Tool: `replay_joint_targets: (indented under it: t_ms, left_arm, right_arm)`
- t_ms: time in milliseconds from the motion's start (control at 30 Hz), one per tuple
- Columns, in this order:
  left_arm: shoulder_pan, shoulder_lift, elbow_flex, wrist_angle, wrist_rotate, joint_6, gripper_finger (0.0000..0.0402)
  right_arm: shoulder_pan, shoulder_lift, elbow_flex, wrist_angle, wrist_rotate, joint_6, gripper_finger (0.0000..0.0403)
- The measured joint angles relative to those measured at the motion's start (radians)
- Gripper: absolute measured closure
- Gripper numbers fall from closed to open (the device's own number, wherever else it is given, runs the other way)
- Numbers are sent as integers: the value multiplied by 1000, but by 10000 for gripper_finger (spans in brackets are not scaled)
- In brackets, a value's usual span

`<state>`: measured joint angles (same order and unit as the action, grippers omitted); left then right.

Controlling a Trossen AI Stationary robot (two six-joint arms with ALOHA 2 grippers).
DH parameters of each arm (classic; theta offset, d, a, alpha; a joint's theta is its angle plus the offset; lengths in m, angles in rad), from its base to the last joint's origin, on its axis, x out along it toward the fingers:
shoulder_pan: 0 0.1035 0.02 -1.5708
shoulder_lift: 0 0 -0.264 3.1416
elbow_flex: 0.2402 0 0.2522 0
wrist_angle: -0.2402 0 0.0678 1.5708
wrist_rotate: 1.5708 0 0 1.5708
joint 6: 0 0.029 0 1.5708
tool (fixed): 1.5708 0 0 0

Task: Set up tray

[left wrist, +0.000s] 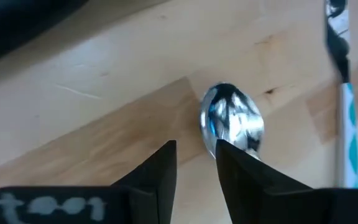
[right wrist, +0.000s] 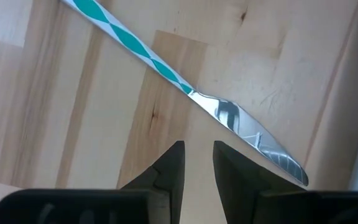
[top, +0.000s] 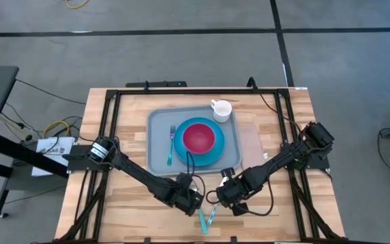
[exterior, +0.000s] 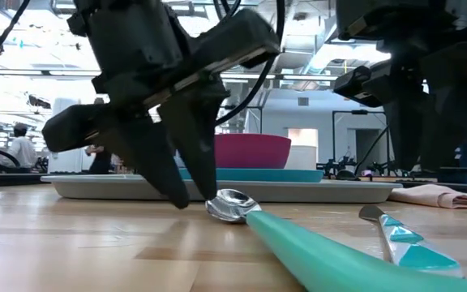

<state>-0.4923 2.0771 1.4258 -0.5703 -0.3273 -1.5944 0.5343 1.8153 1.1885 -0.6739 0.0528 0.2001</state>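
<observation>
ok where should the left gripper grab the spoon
Judging by its pose, the spoon lies flat on the table with its shiny bowl toward the tray and its thick teal handle pointing away. The left gripper, almost closed beside the bowl, would likely do better coming from above and pinching across the handle just behind the bowl.

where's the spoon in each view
High view: spoon on bare wood below the tray, by the left end effector.
Low view: bowl at centre, teal handle running toward the camera.
Left wrist view: bowl just past the fingertips.
Right wrist view: not in it.
Shared landmark: the knife beside it.
</observation>
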Motion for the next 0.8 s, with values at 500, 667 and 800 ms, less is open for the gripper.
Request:
replay_joint_targets:
  t_ms: [500, 667, 800]
  left_arm:
    - [1, 2, -10, 13, -43, -5, 301]
    - [2, 2, -10, 35, -55, -6, 301]
    - [3, 2, -10, 38, -66, -7, 301]
  right_arm:
    - [0, 0, 0, 0, 0, 0, 324]
    - [0, 0, 0, 0, 0, -1, 324]
    - [0, 0, 0, 0, 0, -1, 324]
